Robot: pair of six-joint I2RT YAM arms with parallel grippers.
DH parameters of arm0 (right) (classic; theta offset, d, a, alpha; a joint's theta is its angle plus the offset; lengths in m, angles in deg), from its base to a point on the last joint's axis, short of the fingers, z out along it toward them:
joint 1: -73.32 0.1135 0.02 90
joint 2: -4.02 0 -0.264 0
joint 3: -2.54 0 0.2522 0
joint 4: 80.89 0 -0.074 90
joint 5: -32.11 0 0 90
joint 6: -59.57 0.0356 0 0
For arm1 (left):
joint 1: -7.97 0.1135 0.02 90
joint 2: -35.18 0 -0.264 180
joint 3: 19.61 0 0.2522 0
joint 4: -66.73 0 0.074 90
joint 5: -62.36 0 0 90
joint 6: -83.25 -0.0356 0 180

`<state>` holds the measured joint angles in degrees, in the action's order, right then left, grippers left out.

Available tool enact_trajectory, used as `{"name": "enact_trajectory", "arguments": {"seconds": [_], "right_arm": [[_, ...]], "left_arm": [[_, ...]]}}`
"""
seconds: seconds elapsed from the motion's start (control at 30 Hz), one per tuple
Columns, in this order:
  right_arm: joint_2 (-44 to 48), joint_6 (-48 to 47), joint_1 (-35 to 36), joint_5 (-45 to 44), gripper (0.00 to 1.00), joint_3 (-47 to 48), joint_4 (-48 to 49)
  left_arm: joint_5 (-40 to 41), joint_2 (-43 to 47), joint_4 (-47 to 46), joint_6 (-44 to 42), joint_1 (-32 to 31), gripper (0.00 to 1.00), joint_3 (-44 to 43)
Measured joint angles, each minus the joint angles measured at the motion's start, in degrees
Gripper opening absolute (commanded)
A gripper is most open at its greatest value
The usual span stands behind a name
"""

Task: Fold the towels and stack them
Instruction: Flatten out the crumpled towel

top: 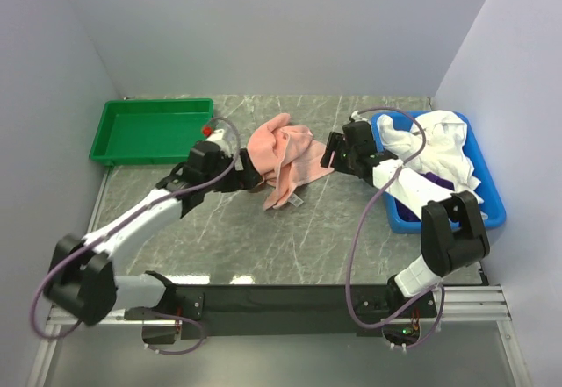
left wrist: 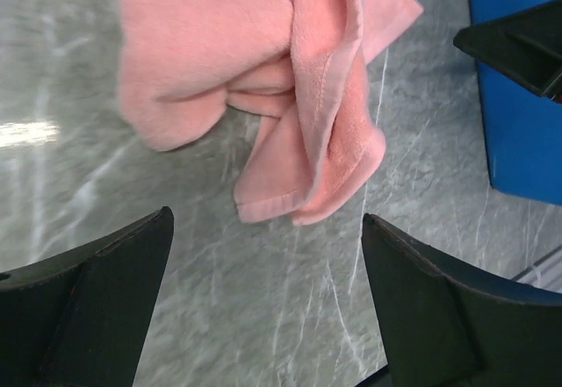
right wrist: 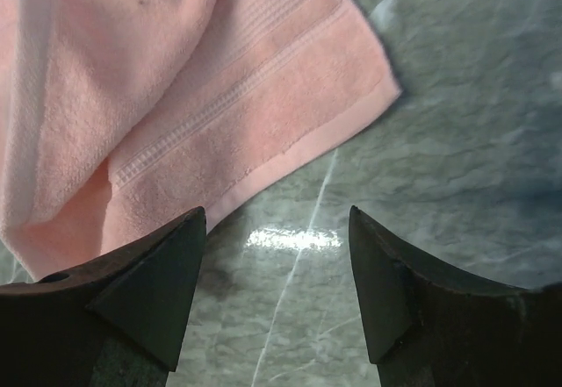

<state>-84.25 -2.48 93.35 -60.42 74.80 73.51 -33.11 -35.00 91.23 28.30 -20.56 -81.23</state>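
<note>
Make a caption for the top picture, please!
The left gripper and right gripper flank a crumpled pink towel, between a green tray and a blue bin of white towels.

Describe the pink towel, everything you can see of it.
The pink towel is soft terry cloth with a flat hemmed border and a ribbed band near one end. It lies crumpled and loosely doubled over on the grey marbled table, between the green tray and the blue bin, touching neither. The left gripper and right gripper flank it, both open, neither gripping it.
</note>
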Motion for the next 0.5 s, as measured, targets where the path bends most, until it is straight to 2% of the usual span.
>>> {"name": "enact_trajectory", "arguments": {"seconds": [0.27, 0.5], "right_arm": [[-1.33, 3.58, 0.24, 4.52, 0.72, -2.45, 4.46], [-2.32, 5.16, 0.24, 5.6, 0.72, -4.92, 7.23]], "left_arm": [[-5.68, -16.2, -5.11, 2.34, -3.15, 0.81, -5.38], [-6.67, -21.86, -7.52, 3.65, -6.05, 0.76, -7.67]]}}
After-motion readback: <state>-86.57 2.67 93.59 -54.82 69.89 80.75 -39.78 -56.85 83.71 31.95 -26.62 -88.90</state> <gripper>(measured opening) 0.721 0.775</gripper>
